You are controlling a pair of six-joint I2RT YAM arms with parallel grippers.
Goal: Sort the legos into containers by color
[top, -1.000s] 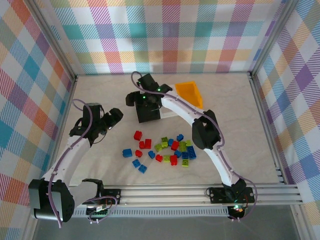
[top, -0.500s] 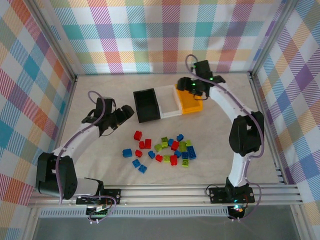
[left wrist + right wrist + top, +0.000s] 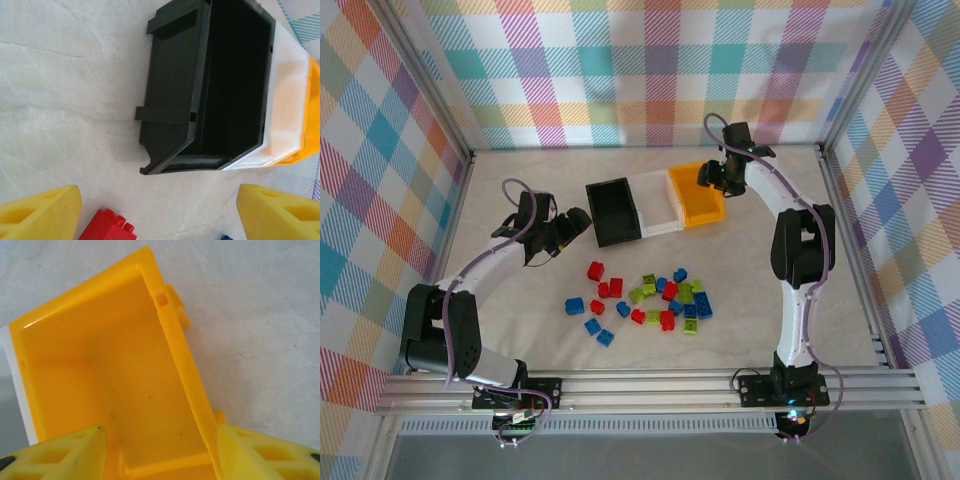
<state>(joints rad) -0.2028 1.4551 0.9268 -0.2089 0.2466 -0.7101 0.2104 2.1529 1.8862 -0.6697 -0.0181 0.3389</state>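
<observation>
Now left gripper point(image 3: 160, 214) gapes near black bin point(image 3: 172, 85); right gripper point(image 3: 160, 450), closing, straddles orange bin point(image 3: 173, 347).

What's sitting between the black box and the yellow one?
A white bin, joined in one row with the black bin and the orange-yellow bin. The top view shows this plainly, and the left wrist view shows it too.

We log the black bin point(image 3: 612, 210) as our mark. Touching it is a white bin point(image 3: 656, 203), and beyond that an orange-yellow bin point(image 3: 697, 195). Near the black bin lie red, blue and lime-green bricks point(image 3: 669, 291). The table point(image 3: 520, 330) is pale marbled cream. The walls point(image 3: 650, 70) are pastel plaid.
</observation>
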